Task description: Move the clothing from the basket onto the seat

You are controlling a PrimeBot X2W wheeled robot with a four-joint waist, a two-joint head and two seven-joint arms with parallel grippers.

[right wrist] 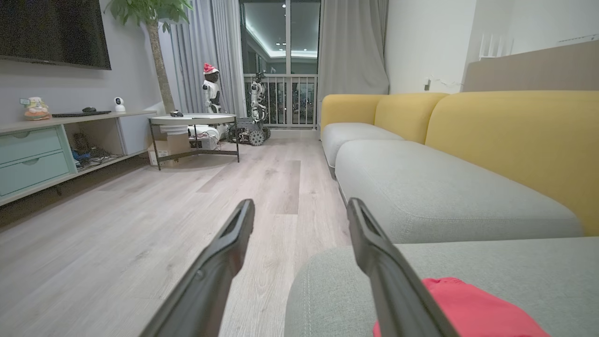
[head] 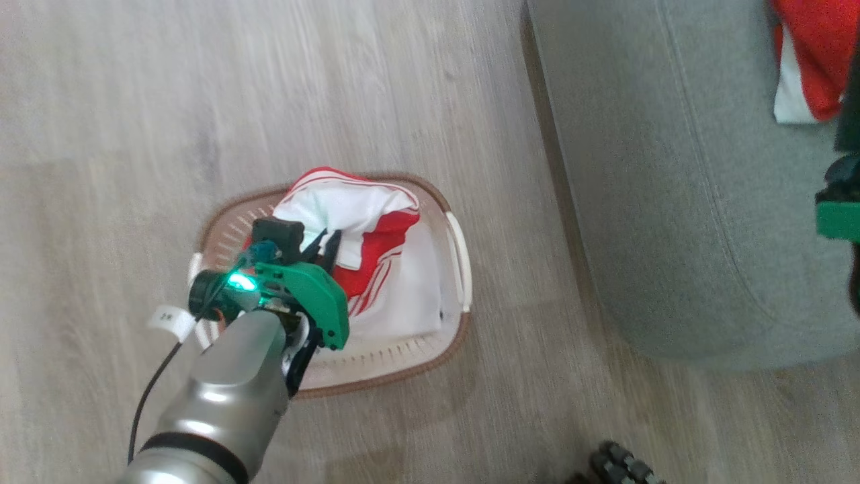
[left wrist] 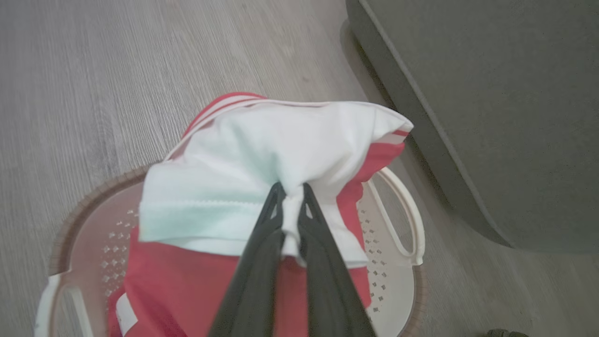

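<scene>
Pinching clothing [left wrist: 262, 150] over basket [left wrist: 390, 281]: left fingers [left wrist: 259, 248]; right fingers [right wrist: 224, 252] wide above seat [right wrist: 491, 267] edge.

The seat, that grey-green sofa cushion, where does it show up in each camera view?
Head view: the seat fills the right side, right of the basket.
Left wrist view: the seat takes the upper right corner.
Right wrist view: the seat lies along the bottom right, clothing on it.
Shared landmark: the pale wood floor bordering it.

My left gripper [head: 324, 242] nips the clothing [head: 363, 215] in the basket [head: 403, 359], on the floor [head: 134, 134] beside the seat's [head: 672, 202] edge.
</scene>
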